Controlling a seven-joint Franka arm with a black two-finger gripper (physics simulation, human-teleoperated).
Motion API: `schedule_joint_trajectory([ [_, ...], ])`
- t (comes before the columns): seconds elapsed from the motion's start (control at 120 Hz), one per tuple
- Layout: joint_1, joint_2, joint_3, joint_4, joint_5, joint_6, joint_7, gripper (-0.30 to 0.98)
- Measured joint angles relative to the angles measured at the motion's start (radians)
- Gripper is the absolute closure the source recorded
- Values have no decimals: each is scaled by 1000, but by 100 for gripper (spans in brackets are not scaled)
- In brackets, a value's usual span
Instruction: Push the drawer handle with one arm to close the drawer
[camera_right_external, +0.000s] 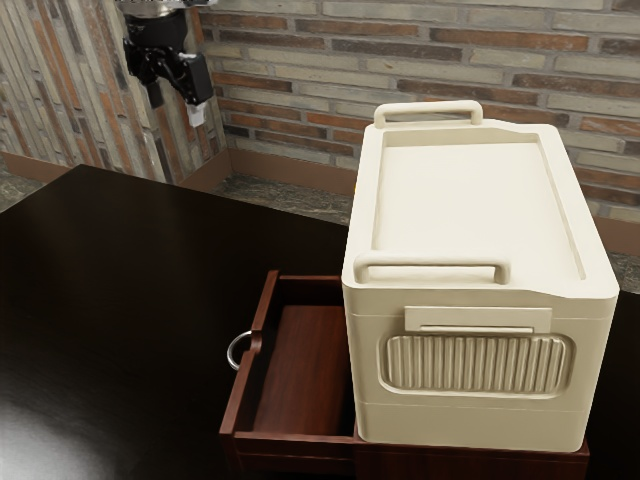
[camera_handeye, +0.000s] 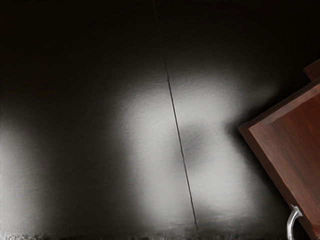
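Up at the exterior view's upper left, the black gripper (camera_right_external: 176, 105) hangs in the air with its two fingers apart and nothing between them. It is well above the table and away from the drawer. The reddish-brown wooden drawer (camera_right_external: 300, 370) stands pulled out toward the exterior view's left, its inside bare. A curved silver handle (camera_right_external: 237, 350) sits on its front panel. In the wrist view the drawer (camera_handeye: 295, 135) shows a corner and part of its inside, with the handle (camera_handeye: 293, 220) on its front edge.
A large cream box (camera_right_external: 470, 210) with two raised top handles rests on the wooden cabinet (camera_right_external: 470, 462) that holds the drawer. The dark glossy table (camera_right_external: 120, 300) extends from the drawer's front toward the exterior view's left. A brick wall (camera_right_external: 300, 70) stands behind.
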Motion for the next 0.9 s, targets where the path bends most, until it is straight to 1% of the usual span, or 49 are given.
schedule_joint_trajectory([
  [0.117, 7, -5, 2, -12, 1, -6, 3, 0],
  [0.15, 4, -26, 2, -46, 1, -6, 4, 0],
  [0.283, -12, -207, 1, -291, -5, -3, 5, 0],
  [0.367, -1, -372, 9, -539, 2, 4, 10, 1],
  [0.417, 4, -455, 18, -690, 26, 41, 23, 6],
  [0.483, 5, -529, 26, -857, 79, 132, 58, 23],
  [0.55, 5, -588, 71, -1007, 134, 260, 109, 39],
  [0.6, 5, -657, 94, -1104, 179, 342, 145, 49],
  [0.642, 0, -688, 133, -1158, 215, 398, 174, 55],
  [0.7, -11, -713, 179, -1247, 271, 500, 226, 62],
  [0.75, -20, -713, 206, -1308, 304, 613, 282, 66],
  [0.817, -51, -677, 232, -1341, 331, 759, 356, 70],
  [0.9, -117, -634, 300, -1369, 348, 900, 437, 73],
])
